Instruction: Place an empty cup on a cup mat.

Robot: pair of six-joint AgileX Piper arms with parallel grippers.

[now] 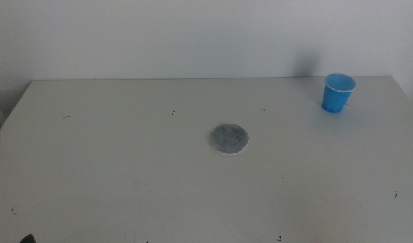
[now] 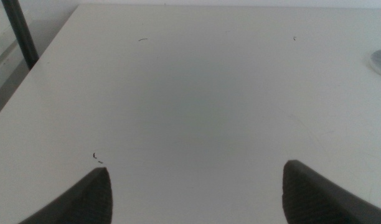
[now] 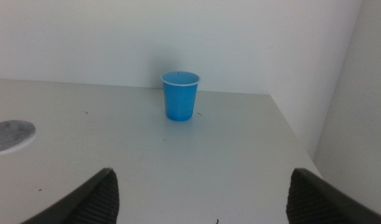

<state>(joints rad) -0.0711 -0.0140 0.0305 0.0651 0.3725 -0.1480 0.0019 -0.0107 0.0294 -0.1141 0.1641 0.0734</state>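
The blue cup (image 1: 338, 92) stands upright near the table's far right corner, apart from everything. It also shows in the right wrist view (image 3: 180, 96), some way ahead of my right gripper (image 3: 200, 190), whose jaws are wide apart and empty. The grey cup mat (image 1: 229, 138) lies flat at the middle of the table; the right wrist view (image 3: 10, 135) shows it too, and its edge shows in the left wrist view (image 2: 380, 62). My left gripper (image 2: 197, 190) is open and empty over the table's left part. In the middle view only the tip of my left gripper reaches in, at the bottom left edge.
The white table (image 1: 125, 169) has a few small dark marks. A wall stands right behind its far edge. A dark pole (image 2: 19, 34) stands off the table's left edge.
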